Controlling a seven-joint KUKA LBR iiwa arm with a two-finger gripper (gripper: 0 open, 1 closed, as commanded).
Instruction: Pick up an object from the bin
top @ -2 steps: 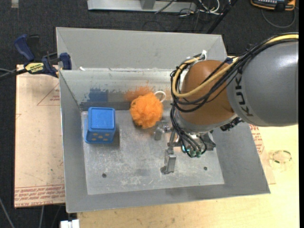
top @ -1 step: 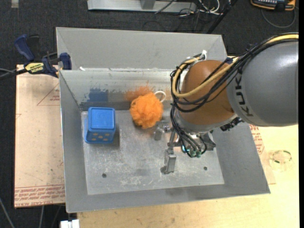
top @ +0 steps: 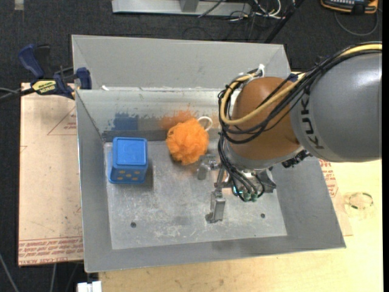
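Currently at gripper: hangs low over bare floor of bin, right of centre, toward near side. Spread or pressed together: cannot tell from this angle. Nothing seen pinched. Just above, wrist under orange-brown cover, looped with cables. Reaches in from view's right.

Nearest thing: orange mesh pouf, rounded and fluffy, close to back wall, about mid-width. Lies up and to the left of gripper, toward back wall. Near, but apart from the tip. No long axis to speak of, so no preferred approach angle. Judged soft, likely to squash under a pinch.

Farther out: blue cube, dots on front face, at left side of floor. Well apart from gripper, a little apart from pouf. Faces roughly square to bin walls.

Judgement: not over either thing yet. Needs a shift back and left for pouf, a far longer one left for cube. Risk: wrist crowding pouf on the way down.
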